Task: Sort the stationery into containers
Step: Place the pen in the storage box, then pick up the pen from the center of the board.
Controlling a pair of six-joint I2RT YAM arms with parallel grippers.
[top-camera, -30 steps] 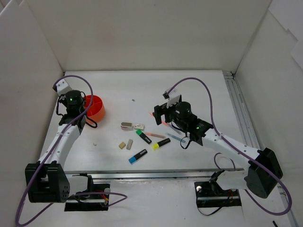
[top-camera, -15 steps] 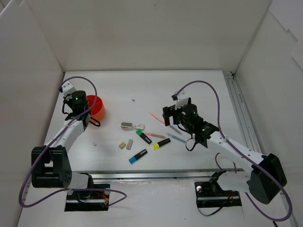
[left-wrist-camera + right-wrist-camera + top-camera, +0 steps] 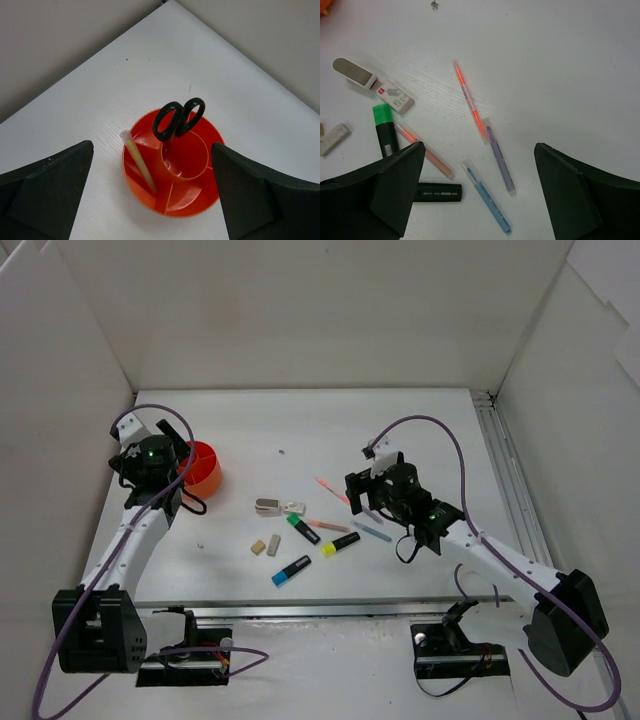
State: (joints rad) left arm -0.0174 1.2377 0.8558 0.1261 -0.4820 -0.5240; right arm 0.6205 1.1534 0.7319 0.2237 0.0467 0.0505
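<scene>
**Holder part-filled, pens loose**

The holder (image 3: 205,472) sits at the tabletop's (image 3: 400,430) 9 o'clock. Scissors (image 3: 178,119) stand upright in its centre cup, with a yellow pen (image 3: 138,161) leaning at their 9 o'clock. The left claw (image 3: 152,147) hangs above, jaws wide and empty. The right claw (image 3: 480,146), also spread, points down over pens (image 3: 469,100) mid-tabletop, its arm stretched from 4 o'clock.

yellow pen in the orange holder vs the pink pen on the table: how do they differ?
Place: the yellow pen sits in an outer section of the holder; the pink pen is on the table.
Pose: the yellow pen stands leaning; the pink pen lies flat.
Colour: the yellow pen is pale yellow; the pink pen is pink-red.
Shared: both are thin pens.
</scene>
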